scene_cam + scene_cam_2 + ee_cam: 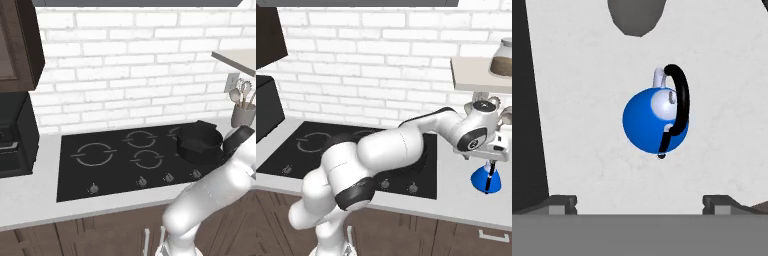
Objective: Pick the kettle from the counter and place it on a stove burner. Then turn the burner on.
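The small blue kettle (649, 122) with its black arched handle stands upright on the pale counter (587, 125), to the right of the black cooktop (428, 170). My gripper (639, 202) hangs above the kettle (486, 181), pointing down. It is open with nothing between its fingers (562, 202), and it is not touching the kettle. In the right base view the gripper (489, 162) sits just over the kettle's handle. The stove burner (94, 154), the largest grey ring, lies at the cooktop's left side and is bare.
A wide black pot (200, 142) sits on the cooktop's right rear. A grey utensil holder (242, 115) stands behind the kettle. Several knobs (142, 181) line the cooktop's front edge. A shelf (476, 75) with a jar (503, 57) hangs above. A black appliance (15, 135) stands far left.
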Robot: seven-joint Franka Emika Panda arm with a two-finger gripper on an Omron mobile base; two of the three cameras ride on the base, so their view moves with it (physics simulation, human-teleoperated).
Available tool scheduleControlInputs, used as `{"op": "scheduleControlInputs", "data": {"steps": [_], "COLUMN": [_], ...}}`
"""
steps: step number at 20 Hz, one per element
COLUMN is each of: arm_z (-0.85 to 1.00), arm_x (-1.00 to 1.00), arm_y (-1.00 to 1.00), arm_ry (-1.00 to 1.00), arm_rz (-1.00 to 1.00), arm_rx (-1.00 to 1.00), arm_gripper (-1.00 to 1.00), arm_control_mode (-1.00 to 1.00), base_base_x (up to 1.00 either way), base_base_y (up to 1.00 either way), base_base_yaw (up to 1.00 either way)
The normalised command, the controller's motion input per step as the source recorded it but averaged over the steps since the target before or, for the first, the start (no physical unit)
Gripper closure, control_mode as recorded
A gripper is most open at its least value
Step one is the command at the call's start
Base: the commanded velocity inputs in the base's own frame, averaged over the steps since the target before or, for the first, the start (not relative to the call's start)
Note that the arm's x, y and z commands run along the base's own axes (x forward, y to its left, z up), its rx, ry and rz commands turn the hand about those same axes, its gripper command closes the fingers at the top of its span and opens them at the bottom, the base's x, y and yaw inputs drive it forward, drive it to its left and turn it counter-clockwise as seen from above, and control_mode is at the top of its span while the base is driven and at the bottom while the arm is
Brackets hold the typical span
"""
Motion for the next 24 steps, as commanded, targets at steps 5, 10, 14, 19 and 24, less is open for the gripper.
{"op": "scheduleControlInputs", "data": {"steps": [5, 10, 14, 19, 24], "arm_z": [-0.05, -0.14, -0.3, -0.4, -0.33], "arm_x": [0.01, 0.06, 0.11, 0.14, 0.27], "arm_y": [-0.26, -0.07, 0.0, -0.02, -0.17], "arm_ry": [0.0, 0.01, 0.0, 0.0, 0.0], "arm_rz": [0.0, -0.02, -0.02, -0.02, -0.01], "arm_rx": [0.01, 0.02, 0.0, 0.0, -0.01], "arm_gripper": [-1.0, -1.0, -1.0, -1.0, -1.0], "arm_control_mode": [-1.0, -1.0, -1.0, -1.0, -1.0], "base_base_x": [0.0, 0.0, 0.0, 0.0, 0.0], "base_base_y": [0.0, 0.0, 0.0, 0.0, 0.0], "base_base_yaw": [0.0, 0.0, 0.0, 0.0, 0.0]}}
